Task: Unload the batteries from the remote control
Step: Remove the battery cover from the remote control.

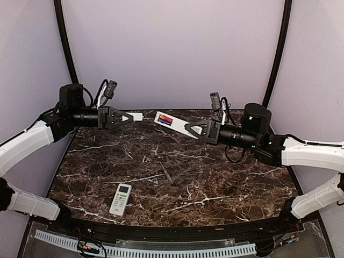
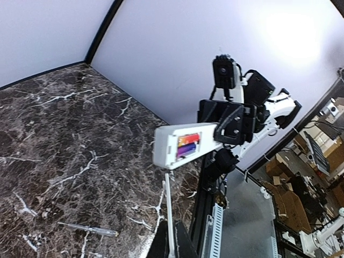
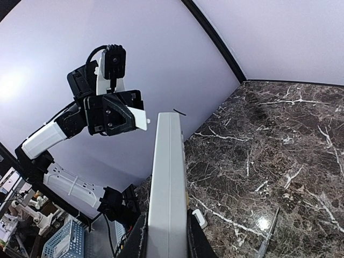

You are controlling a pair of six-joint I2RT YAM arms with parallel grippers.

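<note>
Desk: dark brown marble-patterned desk [image 1: 215,177], glossy, white-veined, near edge curved.
Room: plain pale lilac backdrop wall [image 1: 177,48]; curved black poles [image 1: 63,37] rise at both sides.
Left gripper: black left gripper [image 1: 130,116] raised over the far left of the desk, pinching one end of a small flat white rectangular cover [image 1: 136,116].
Near left: second white remote with a grey screen [image 1: 121,199] lies flat, face up.
Middle: slim screwdriver with a clear handle [image 2: 88,230] lies on the desk, faint from above.
Remote: long white plastic remote control [image 1: 171,121] is held in the air, tilted, with its compartment open.
Batteries: red and dark cylindrical batteries [image 2: 187,146] sit side by side in that compartment; count unclear.
Right gripper: black right gripper [image 1: 188,127] clamped on the remote's near end.
Hidden: the right wrist view shows the remote edge-on, compartment out of sight; the left wrist view shows the cover as a thin strip.
</note>
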